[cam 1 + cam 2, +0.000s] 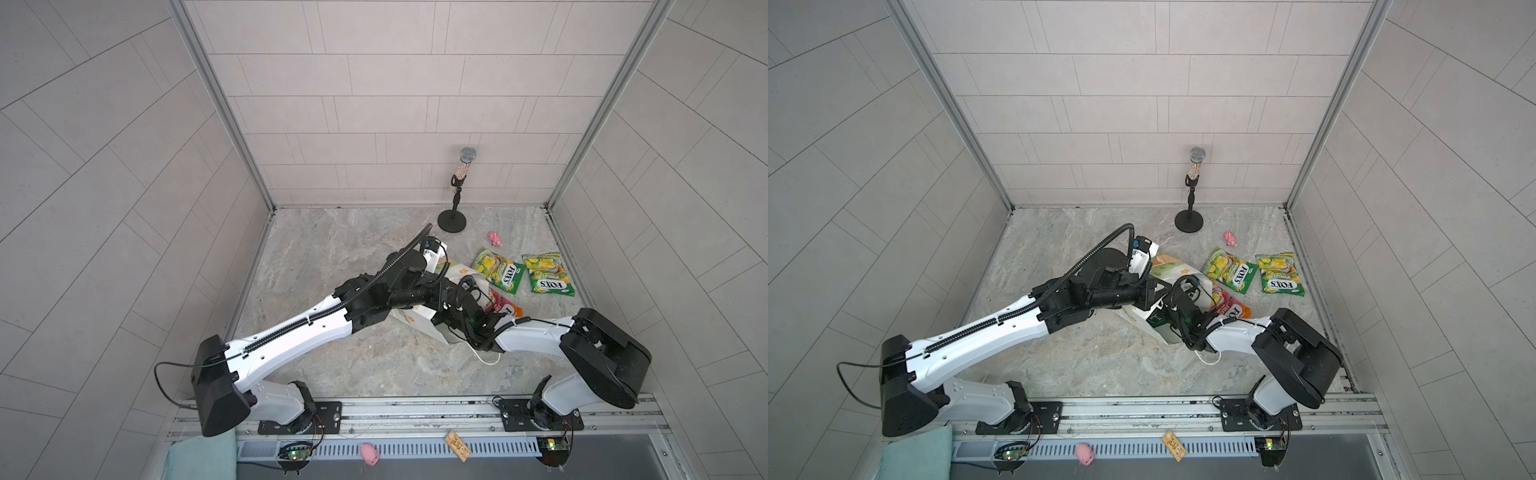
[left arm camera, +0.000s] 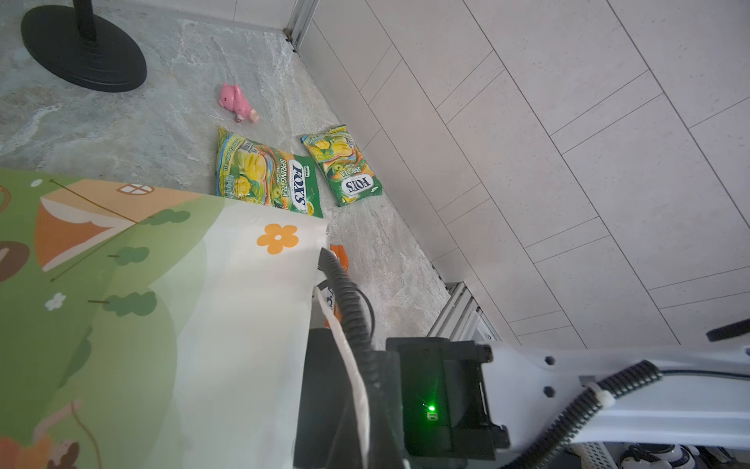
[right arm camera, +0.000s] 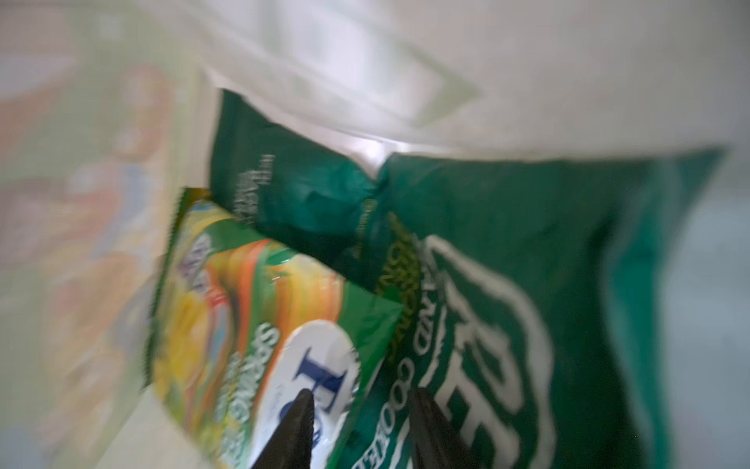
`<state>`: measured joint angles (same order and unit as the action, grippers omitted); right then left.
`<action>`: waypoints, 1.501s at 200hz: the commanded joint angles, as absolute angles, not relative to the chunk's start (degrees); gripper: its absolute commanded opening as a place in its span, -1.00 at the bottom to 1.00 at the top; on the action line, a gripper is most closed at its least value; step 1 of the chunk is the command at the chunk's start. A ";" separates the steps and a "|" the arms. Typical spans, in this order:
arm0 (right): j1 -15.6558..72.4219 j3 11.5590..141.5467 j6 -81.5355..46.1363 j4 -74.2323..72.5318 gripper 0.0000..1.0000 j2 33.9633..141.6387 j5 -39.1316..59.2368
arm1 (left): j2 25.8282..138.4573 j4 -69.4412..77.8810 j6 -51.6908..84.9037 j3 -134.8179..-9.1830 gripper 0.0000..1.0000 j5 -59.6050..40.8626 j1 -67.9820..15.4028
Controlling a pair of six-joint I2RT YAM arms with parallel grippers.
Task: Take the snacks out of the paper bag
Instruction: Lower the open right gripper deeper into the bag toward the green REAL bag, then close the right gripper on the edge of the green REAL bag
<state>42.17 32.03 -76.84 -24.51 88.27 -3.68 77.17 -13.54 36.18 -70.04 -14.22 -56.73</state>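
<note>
The white paper bag [image 1: 405, 316] lies on its side, its green landscape side covering the lower left of the left wrist view [image 2: 121, 304]. My left gripper [image 1: 444, 291] is at its mouth, shut on the rim, fingers hidden. My right gripper [image 3: 361, 400] is inside the bag, open, its fingertips [image 3: 302, 402] over a yellow-green FOX'S packet [image 3: 251, 325] and the dark green REAL packet [image 3: 527, 264]. Two yellow-green FOX'S packets [image 1: 498, 272] [image 1: 548, 275] lie on the table to the right of the bag's mouth. An orange-pink packet [image 1: 505, 308] lies at the mouth, partly under my right arm.
A microphone on a round black stand [image 1: 453, 220] is at the back. A pink toy figure [image 1: 494, 237] lies near it. The right wall runs close beside the packets. On the front rail are another pink toy [image 1: 369, 453] and a small tan tag [image 1: 457, 445].
</note>
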 commanded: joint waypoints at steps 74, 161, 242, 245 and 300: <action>40.82 31.38 -78.90 -41.47 -0.76 97.73 4.74 | 76.06 -13.61 35.25 -70.11 -1.00 -14.27 -57.66; 40.52 32.86 -68.33 -24.95 -1.00 84.66 5.12 | 74.21 -17.17 34.42 -69.40 -1.00 -5.51 -57.58; 40.00 30.74 -64.75 -14.98 -1.00 72.95 3.09 | 73.39 -18.78 33.75 -68.99 -1.00 -2.89 -57.57; 40.01 30.62 -64.63 -14.59 -1.00 72.59 2.75 | 73.38 -18.74 33.68 -69.02 -1.00 -2.90 -57.56; 39.93 30.30 -63.87 -8.25 -0.82 69.20 -2.70 | 73.85 -18.36 33.51 -69.35 -1.00 -3.95 -57.55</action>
<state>40.07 30.68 -64.49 -13.50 69.82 0.99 74.78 -17.87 34.48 -69.78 -3.64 -57.39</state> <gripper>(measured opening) 0.047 0.038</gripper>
